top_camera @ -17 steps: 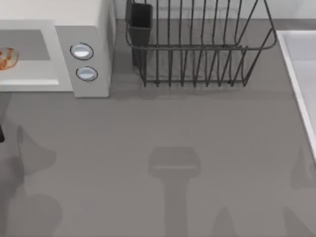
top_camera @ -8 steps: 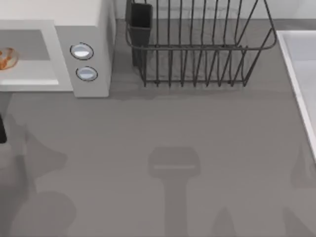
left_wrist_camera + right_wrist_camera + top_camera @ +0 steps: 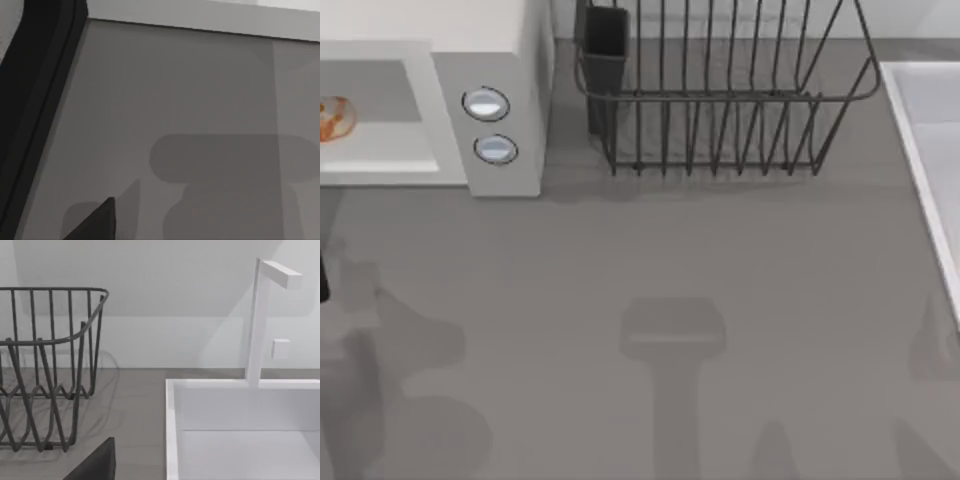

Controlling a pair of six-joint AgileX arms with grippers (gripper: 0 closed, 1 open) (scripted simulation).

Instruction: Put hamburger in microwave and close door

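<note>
The grey surface point(image 3: 720, 260) lies open across its middle and near side. At the far left stands the microwave point(image 3: 505, 60), its cavity facing the open room; the hamburger point(image 3: 334, 118) sits inside, at the picture's left edge. A black wire dish rack point(image 3: 720, 100) stands beside the microwave, and a white sink point(image 3: 240, 430) meets the right edge. A dark sliver of the left arm point(image 3: 323, 278) shows at the left border; whether either arm's jaws are apart or together cannot be told.

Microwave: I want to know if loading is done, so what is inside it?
In the top view the hamburger lies on the white floor inside the microwave, at the picture's left edge. The frame cuts off the rest of the inside, so nothing more can be told.
</note>
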